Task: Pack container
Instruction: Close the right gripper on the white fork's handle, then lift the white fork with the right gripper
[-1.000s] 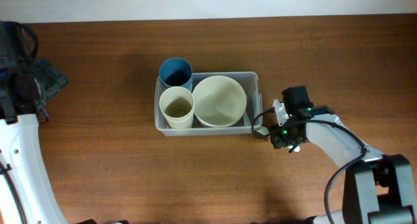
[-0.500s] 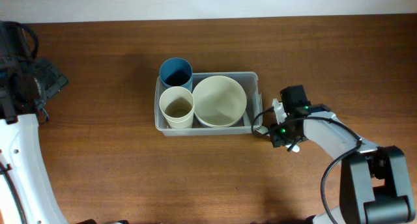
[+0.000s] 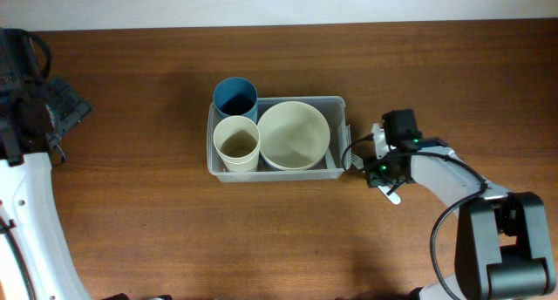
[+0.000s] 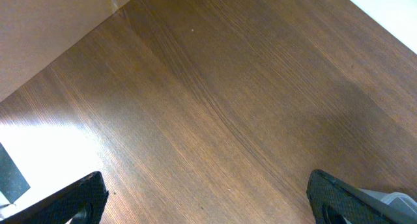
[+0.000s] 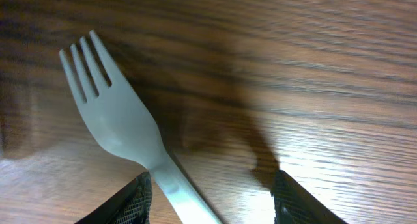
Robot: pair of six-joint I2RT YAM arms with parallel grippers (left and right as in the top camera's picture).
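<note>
Tabletop (image 3: 131,221): open wood surrounds the container (image 3: 342,104) at centre. Left gripper (image 4: 205,204), far off at 9 o'clock, jaws released over plain wood. Right gripper (image 5: 213,196) sits just off the container's 3 o'clock rim. Its wrist view resolves the fork (image 5: 117,126), handle between the jaws, grip indiscernible.

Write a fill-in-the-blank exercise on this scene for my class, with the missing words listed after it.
The open right gripper straddles a white ____. That utensil lies on the wooden ____, outside the container. The widest thing in the container is a cream ____. The cup beside the cream cup is coloured ____.
Missing words: fork, table, bowl, blue.
</note>
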